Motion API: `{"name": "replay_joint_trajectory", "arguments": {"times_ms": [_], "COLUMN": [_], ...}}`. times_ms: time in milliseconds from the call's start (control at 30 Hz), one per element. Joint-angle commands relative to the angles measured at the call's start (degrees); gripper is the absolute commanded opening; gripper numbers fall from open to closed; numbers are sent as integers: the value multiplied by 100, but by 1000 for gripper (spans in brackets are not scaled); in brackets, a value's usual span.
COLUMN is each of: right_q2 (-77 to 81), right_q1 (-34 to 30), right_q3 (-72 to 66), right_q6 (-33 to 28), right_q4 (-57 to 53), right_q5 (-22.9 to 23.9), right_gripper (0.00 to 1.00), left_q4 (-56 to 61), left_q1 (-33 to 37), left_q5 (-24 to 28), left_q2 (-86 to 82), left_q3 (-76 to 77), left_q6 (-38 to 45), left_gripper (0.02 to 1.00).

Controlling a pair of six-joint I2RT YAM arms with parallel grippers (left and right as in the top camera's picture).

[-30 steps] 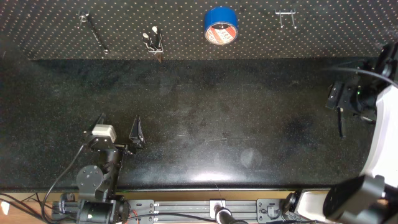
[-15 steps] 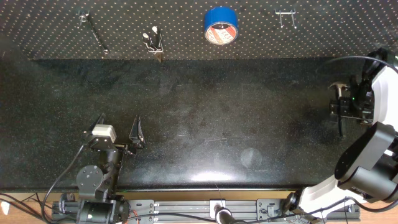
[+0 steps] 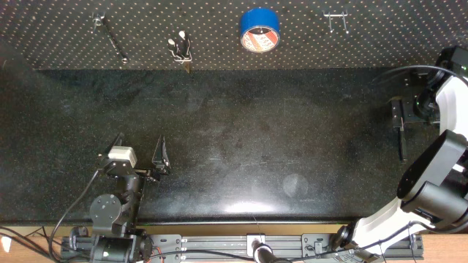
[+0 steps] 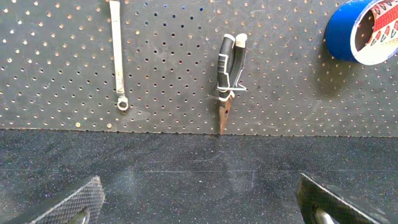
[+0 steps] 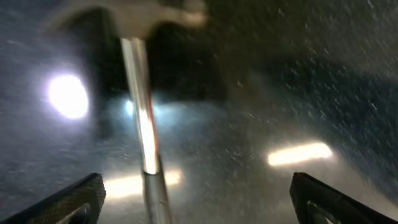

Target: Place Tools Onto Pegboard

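A hammer (image 3: pixel 399 135) lies on the black table at the far right. In the right wrist view its metal head (image 5: pixel 124 15) and shaft (image 5: pixel 141 112) run down toward the dark handle. My right gripper (image 5: pixel 196 208) hovers over it, open, with the fingers (image 5: pixel 68 199) wide apart and nothing held. In the top view the right gripper (image 3: pixel 418 108) is over the hammer. My left gripper (image 3: pixel 139 152) rests open near the front left. It faces the pegboard (image 4: pixel 56 93), where a wrench (image 4: pixel 116 53), pliers (image 4: pixel 229 71) and blue tape (image 4: pixel 364 31) hang.
An empty double hook (image 3: pixel 336 20) sits on the pegboard (image 3: pixel 409 36) at the upper right, right of the blue tape (image 3: pixel 259 31). The wrench (image 3: pixel 111 38) and pliers (image 3: pixel 180 50) hang at the left. The table's middle (image 3: pixel 248 131) is bare.
The right arm has lowered its gripper over the hammer. The hammer stays on the table. The left arm has not moved.
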Motion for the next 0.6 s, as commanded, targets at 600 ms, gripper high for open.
{"name": "replay_joint_trajectory", "arguments": {"times_ms": [600], "right_q2": [70], "right_q1": [-146], "right_q3": [-433], "right_q6": [-396], "right_q4": [-227], "right_q5": [-1082], "right_gripper": [991], "left_q4": [-48], "left_q1": [15], "left_q5": [-42], "left_q2": [-68], "left_q3": [-4], "left_q6": [52], "left_gripper": [993]}}
